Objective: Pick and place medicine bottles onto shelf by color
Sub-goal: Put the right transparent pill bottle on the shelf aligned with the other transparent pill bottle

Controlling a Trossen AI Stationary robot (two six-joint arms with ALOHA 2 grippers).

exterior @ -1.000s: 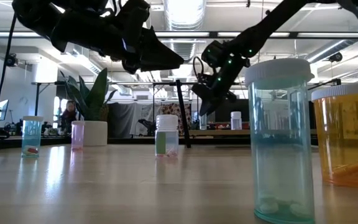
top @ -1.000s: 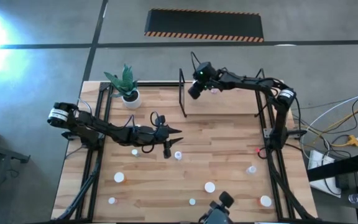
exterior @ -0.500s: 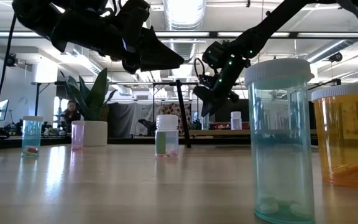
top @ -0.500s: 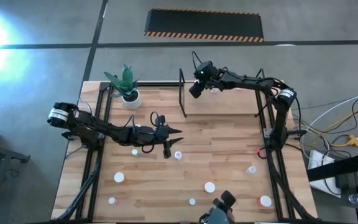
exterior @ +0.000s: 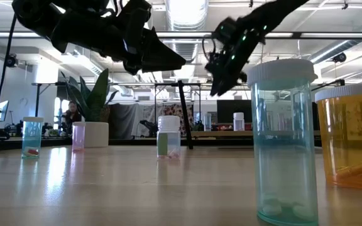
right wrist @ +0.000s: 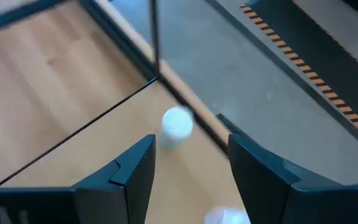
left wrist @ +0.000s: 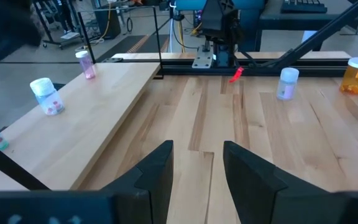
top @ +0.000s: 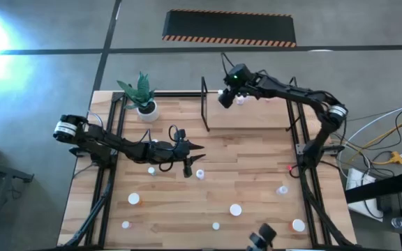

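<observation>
Wooden shelf [top: 257,115]; potted plant [top: 142,94] beside

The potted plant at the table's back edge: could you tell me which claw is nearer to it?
Left. The left claw hovers just in front of the potted plant; the right claw hangs farther off, over the shelf.

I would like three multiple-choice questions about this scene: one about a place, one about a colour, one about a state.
1. Where does the potted plant stand?
A) on the shelf
B) at a corner of the table, on the left arm's side
C) beside the right arm's base

2. What colour is the bottle at the low view's right edge?
A) pink
B) green
C) orange

3. How do the jaws of the right gripper stand?
A) open, empty
B) shut on a bottle
C) shut, empty

Answers:
1 B, the high view shows it at that corner.
2 C, its body is orange.
3 A, the right wrist view shows a gap with nothing gripped.
</observation>
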